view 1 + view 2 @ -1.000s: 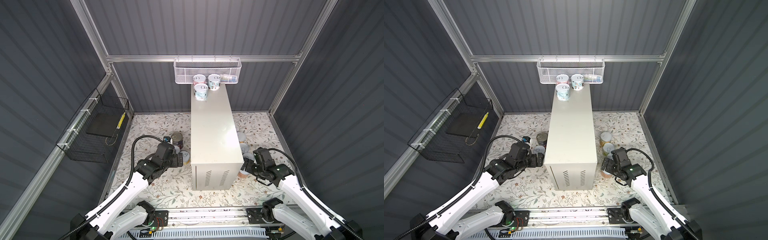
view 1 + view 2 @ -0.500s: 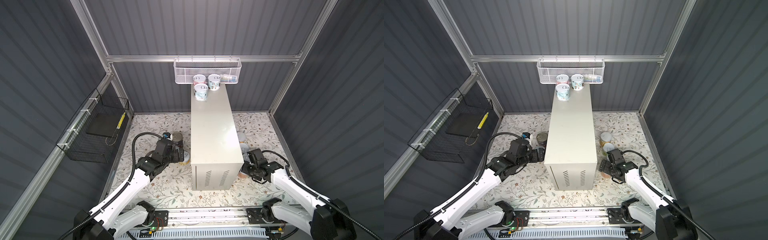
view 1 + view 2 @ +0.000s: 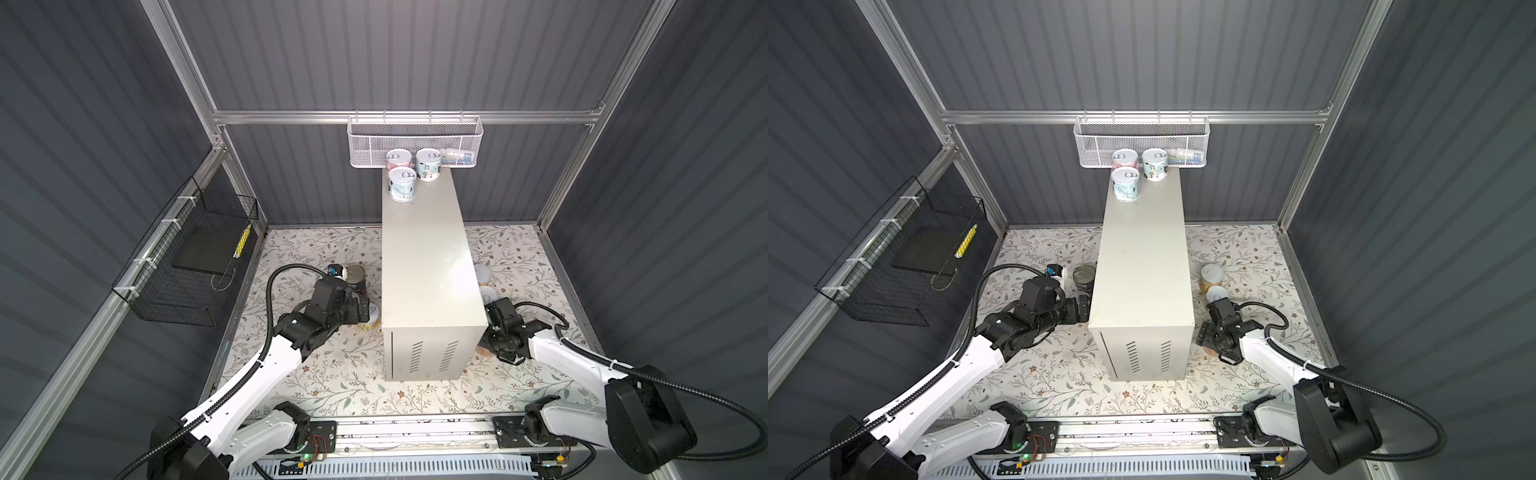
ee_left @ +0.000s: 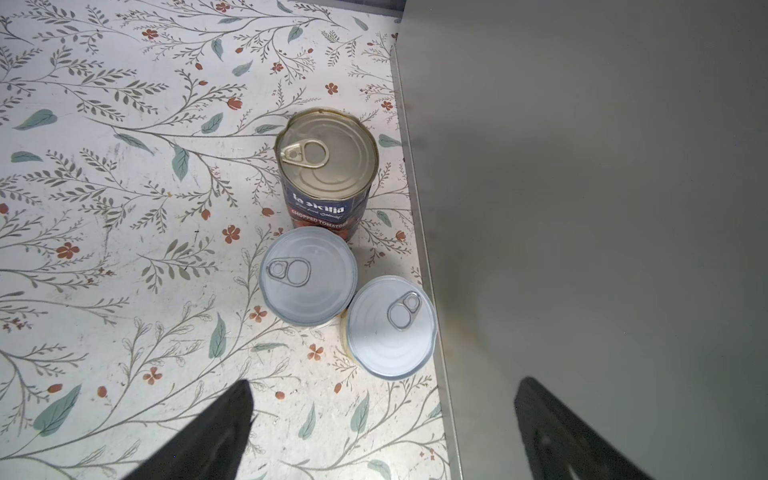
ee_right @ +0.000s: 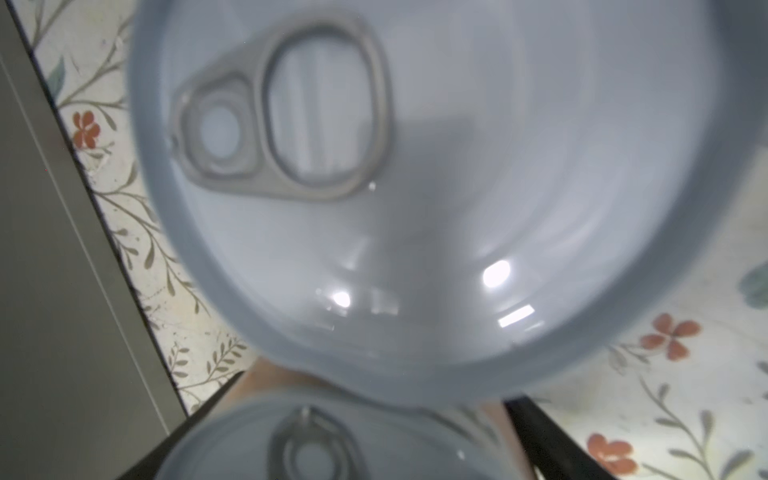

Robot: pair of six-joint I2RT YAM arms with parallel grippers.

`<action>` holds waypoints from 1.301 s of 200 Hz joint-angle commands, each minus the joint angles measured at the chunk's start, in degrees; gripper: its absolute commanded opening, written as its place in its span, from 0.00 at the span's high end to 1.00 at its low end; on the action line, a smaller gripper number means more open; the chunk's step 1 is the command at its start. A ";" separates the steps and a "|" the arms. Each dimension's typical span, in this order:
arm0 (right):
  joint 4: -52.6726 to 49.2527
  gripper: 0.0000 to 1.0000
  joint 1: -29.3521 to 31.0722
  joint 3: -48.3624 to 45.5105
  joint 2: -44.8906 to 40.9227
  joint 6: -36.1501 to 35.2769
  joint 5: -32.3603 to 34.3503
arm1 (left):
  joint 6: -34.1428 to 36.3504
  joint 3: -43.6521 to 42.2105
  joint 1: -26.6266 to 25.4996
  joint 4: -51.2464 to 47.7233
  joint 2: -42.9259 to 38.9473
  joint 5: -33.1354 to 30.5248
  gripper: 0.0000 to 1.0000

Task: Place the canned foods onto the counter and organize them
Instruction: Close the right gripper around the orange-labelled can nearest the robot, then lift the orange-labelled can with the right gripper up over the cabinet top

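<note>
Three small cans [image 3: 402, 185] [image 3: 1125, 185] stand at the far end of the cream counter [image 3: 428, 257] [image 3: 1142, 257]. Left of the counter, on the floor, are the dark-blue tomato can [image 4: 328, 166] [image 3: 355, 276] and two small silver-lidded cans [image 4: 307, 276] [image 4: 390, 326]. My left gripper [image 4: 384, 419] [image 3: 363, 311] hangs open just short of them, empty. On the counter's right side my right gripper [image 5: 361, 432] [image 3: 1208, 347] has its fingers against both sides of an orange-labelled can [image 5: 332, 453]. Another can [image 5: 415, 187] stands right behind it, and two more [image 3: 1212, 274] further back.
A white mesh basket [image 3: 415, 141] hangs on the back rail just behind the counter's far end. A black wire basket [image 3: 187, 266] on the left wall holds a dark slab and a yellow pen. The counter's side wall [image 4: 582, 208] is close beside my left gripper.
My right arm has dropped low beside the counter's front corner and its jaws have narrowed onto the orange-labelled can. My left arm has edged closer to the cans by the counter.
</note>
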 commanded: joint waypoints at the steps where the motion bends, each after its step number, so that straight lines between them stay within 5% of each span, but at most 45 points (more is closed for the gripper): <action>1: -0.55 0.26 0.12 -0.25 1.94 0.17 0.27 | 0.64 -0.41 0.18 0.40 0.31 0.64 0.01; 27: -1.55 0.60 0.40 0.27 1.43 -0.71 -0.25 | 0.89 -0.45 0.25 -0.13 -0.02 0.21 0.01; 43: -3.98 1.00 0.53 1.38 0.08 -1.42 -0.19 | 0.92 -0.29 0.23 -0.58 -0.52 0.00 0.01; 94: -22.74 1.00 0.67 12.86 -12.73 -9.11 -0.96 | 1.83 0.38 0.23 -1.83 -0.99 -0.49 0.01; 135: -38.83 1.00 -0.04 32.99 -14.57 -19.30 -5.88 | 1.97 -0.32 0.32 -0.93 -0.85 0.10 0.01; 212: -57.33 1.00 -0.34 79.10 1.47 -30.13 -5.55 | 3.00 -0.98 0.37 0.34 -1.15 0.52 0.00; 260: -60.43 1.00 4.35 97.58 13.41 -32.21 -8.72 | 3.16 -0.99 0.32 0.24 -1.62 0.64 0.01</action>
